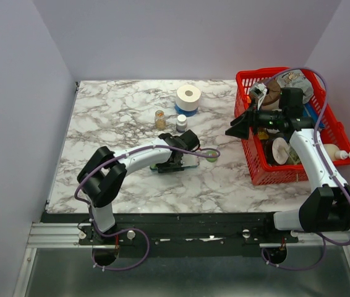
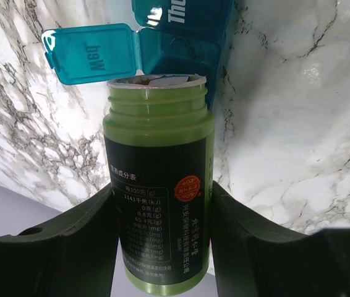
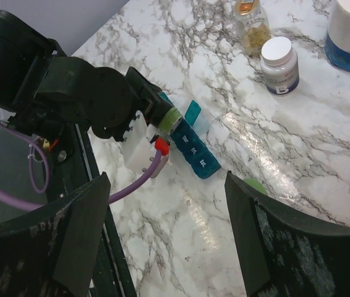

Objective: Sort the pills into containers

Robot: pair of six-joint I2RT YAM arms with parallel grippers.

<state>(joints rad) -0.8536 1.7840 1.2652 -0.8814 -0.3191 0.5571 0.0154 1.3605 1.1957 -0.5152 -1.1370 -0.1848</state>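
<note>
Left wrist only: left gripper [image 2: 159, 207] clamped on uncapped green round plastic bottle [image 2: 156, 148], mouth over long teal-blue plastic pill organizer [image 2: 184, 43]; open "Wed" lid [image 2: 88, 52] at 11 o'clock of mouth. Right wrist only: organizer flat on white marble table [image 3: 298, 173], white-capped bottle [image 3: 279, 65] at 1 o'clock, apart; right gripper [image 3: 166, 210] spread wide, empty. Top only: red mesh basket [image 1: 274, 174] at 3 o'clock of organizer.
</note>
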